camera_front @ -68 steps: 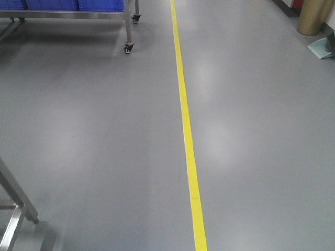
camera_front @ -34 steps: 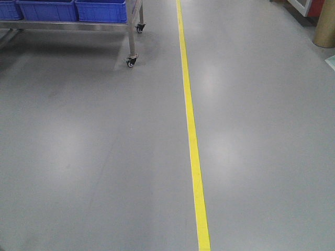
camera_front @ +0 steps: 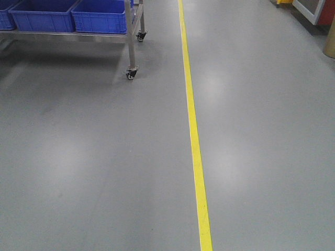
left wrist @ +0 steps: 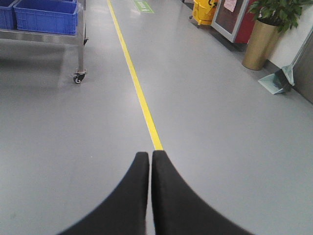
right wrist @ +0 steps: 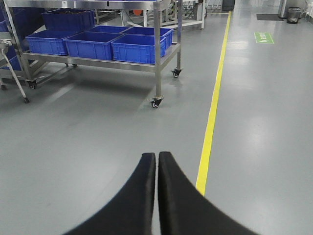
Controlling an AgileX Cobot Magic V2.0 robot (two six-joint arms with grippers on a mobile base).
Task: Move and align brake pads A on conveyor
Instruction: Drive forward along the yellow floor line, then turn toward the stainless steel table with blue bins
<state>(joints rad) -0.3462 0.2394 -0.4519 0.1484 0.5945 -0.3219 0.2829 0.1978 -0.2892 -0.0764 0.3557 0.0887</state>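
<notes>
The brake pads A and the conveyor are out of view in every frame. My left gripper [left wrist: 150, 154] is shut with nothing between its black fingers, held above the grey floor over the yellow line. My right gripper [right wrist: 157, 155] is also shut and empty, above the floor just left of the yellow line. Neither gripper shows in the front view.
A yellow floor line [camera_front: 192, 130] runs away from me. A wheeled steel rack [camera_front: 134, 42] with blue crates [camera_front: 99, 14] stands at the far left; the same rack [right wrist: 157, 58] fills the right wrist view's upper left. A potted plant [left wrist: 264, 34], dustpan [left wrist: 276, 83] and yellow mop bucket [left wrist: 204, 11] stand at the right.
The floor view has shifted: the rack and blue crates have come nearer and lower in the frame, the steel frame at the lower left has left view, and the dustpan at the right has slid out.
</notes>
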